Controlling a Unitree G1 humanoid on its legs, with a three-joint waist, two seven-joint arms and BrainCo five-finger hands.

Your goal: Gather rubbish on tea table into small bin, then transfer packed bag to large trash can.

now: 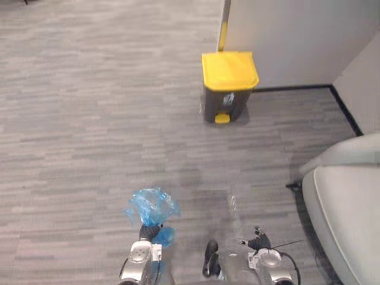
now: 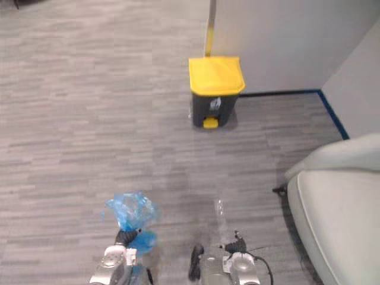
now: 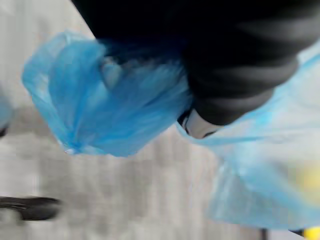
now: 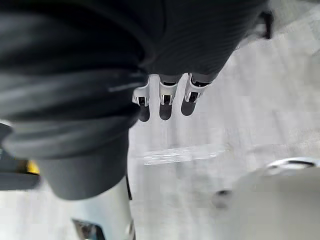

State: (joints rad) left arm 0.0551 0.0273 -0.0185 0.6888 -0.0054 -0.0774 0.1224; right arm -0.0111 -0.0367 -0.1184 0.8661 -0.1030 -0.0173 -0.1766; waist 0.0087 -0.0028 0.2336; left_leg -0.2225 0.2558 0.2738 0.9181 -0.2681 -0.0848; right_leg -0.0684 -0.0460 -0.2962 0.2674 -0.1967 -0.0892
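bag: blue bag [image 1: 153, 205] packed, neck bunched in left hand [image 1: 148, 231], held low over the carpet
left hand: clamped round the bag neck
right hand [image 1: 258, 242]: low alongside, fingers [image 4: 165, 97] loose, holding nothing
trash can [image 1: 228, 83]: by the wall, well ahead, yellow lid down
progress: gathering looks done; carry, lid opening and drop still to do
eye views: give can position and gap to cover
wrist views: give bag close up, plus empty right fingers
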